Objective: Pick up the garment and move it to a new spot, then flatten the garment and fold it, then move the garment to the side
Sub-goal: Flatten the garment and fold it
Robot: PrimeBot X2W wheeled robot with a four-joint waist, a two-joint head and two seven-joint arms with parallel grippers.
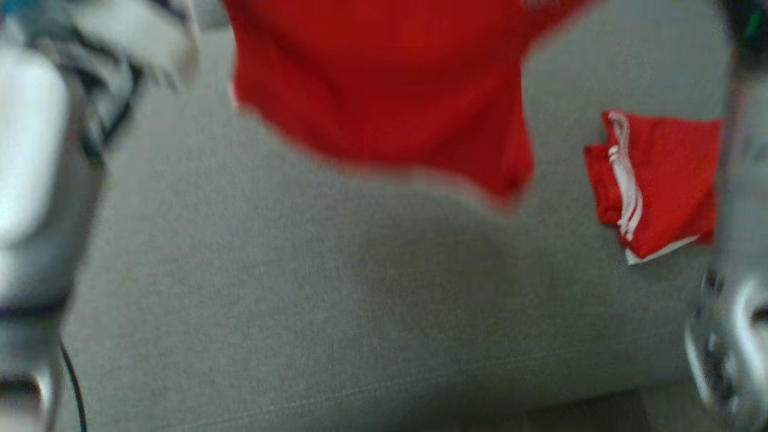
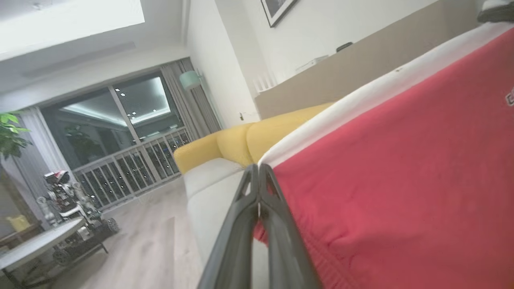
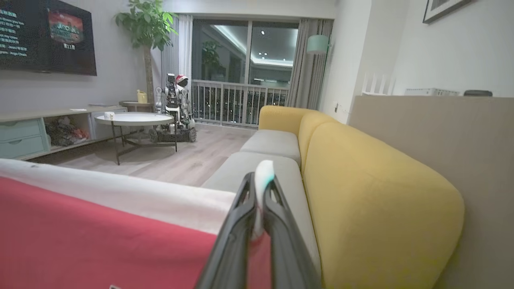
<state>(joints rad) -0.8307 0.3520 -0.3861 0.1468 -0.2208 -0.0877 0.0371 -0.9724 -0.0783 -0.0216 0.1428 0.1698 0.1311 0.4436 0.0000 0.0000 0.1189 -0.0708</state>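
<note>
jaws: both sets pinching the white hem of the red garment (image 1: pixel 384 90)
risk: thin edge grip, could slip onto the sofa (image 1: pixel 300 300) if swung hard

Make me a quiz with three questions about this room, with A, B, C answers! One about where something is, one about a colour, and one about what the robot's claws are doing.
1. Where does the folded red garment lie?
A. on the floor
B. on the grey sofa seat
C. on a shelf

2. What colour is the sofa backrest?
A. yellow
B. blue
C. black

3. What are the left gripper and right gripper doing to the hanging red garment?
A. both open, away from it
B. one shut, one open
C. both shut on its white edge

Answers:
1 B: the head view shows it resting on the seat, at the right.
2 A: both wrist views show it yellow.
3 C: each wrist view shows the fingers pinched together on the white edge.
</note>
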